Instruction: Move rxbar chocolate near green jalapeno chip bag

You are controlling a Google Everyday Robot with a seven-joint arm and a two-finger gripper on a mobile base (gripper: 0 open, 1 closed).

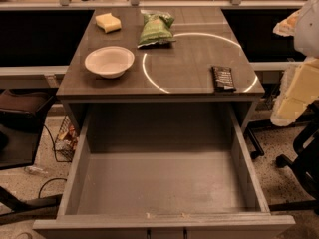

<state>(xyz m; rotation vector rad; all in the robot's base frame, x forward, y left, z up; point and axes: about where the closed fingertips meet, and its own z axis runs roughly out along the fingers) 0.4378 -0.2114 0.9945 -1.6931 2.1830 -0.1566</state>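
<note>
The rxbar chocolate [224,78] is a small dark bar with white print, lying flat near the table's front right corner. The green jalapeno chip bag [156,29] lies crinkled at the back middle of the table, well away from the bar. My gripper [295,92] shows only as pale white and yellowish parts at the right edge of the view, off the table's right side, to the right of the bar and touching neither object.
A white bowl [109,61] sits at the front left of the grey table [184,54]. A pale yellow sponge [108,22] lies at the back left. A large drawer [164,183] stands pulled open below the table front. Chairs stand on both sides.
</note>
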